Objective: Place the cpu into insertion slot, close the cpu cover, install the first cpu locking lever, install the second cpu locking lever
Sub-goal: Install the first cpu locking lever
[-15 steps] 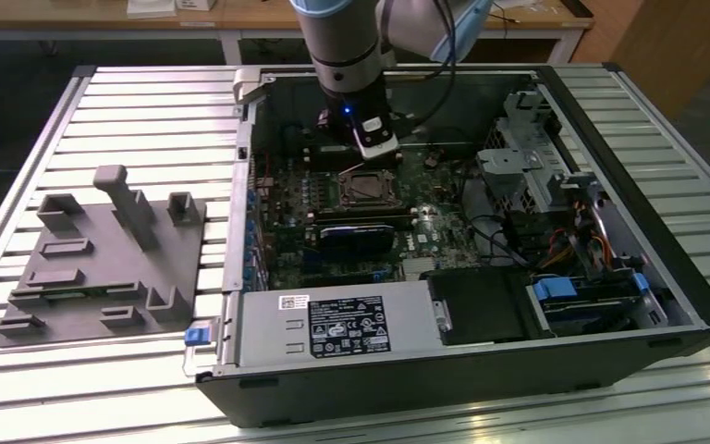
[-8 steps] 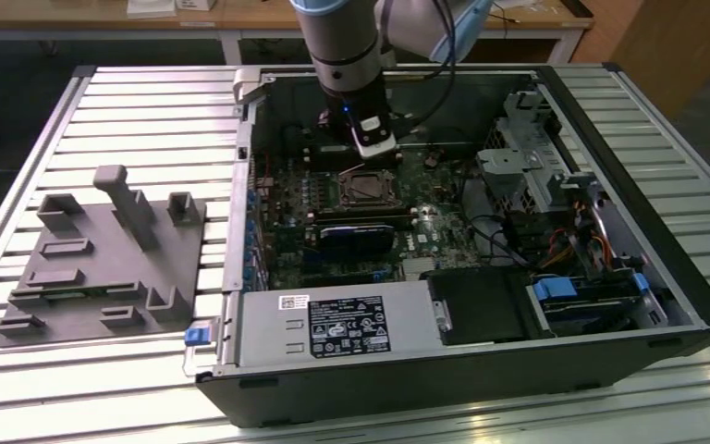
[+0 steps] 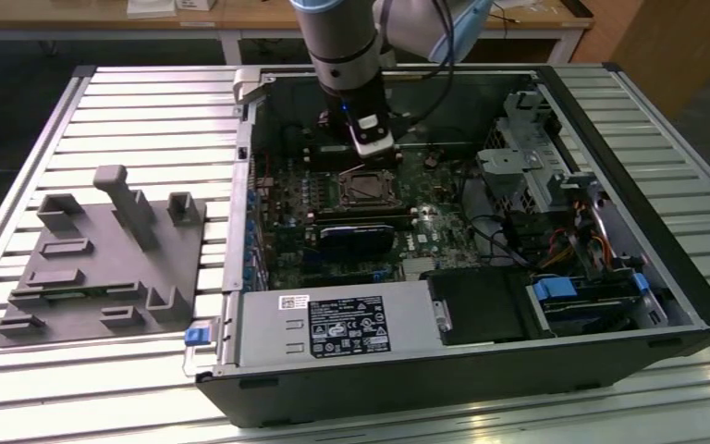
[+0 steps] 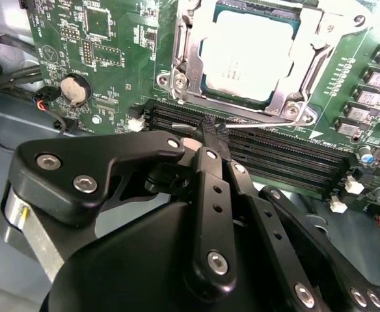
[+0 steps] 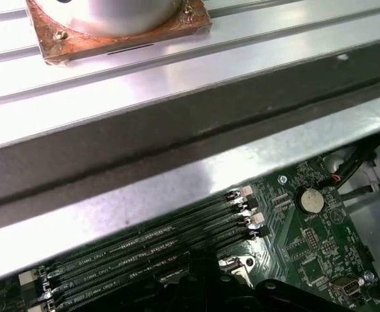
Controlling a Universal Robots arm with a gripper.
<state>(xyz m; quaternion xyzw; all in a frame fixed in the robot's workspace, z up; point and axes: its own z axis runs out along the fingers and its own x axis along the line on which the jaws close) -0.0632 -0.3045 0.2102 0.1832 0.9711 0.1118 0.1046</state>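
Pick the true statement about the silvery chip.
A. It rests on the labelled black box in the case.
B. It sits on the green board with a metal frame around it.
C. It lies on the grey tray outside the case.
B: in the second wrist view the chip lies flat on the green board, with the metal frame around its edges.

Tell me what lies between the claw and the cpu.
In the second wrist view, between the claw and the cpu lie the cpu cover's frame edge, a thin metal lever and the black memory slots.

Pale silver-grey cpu (image 4: 245,55), silver cpu cover (image 4: 185,45), green mobo (image 4: 105,58) w/ black RAM slots (image 4: 274,153)
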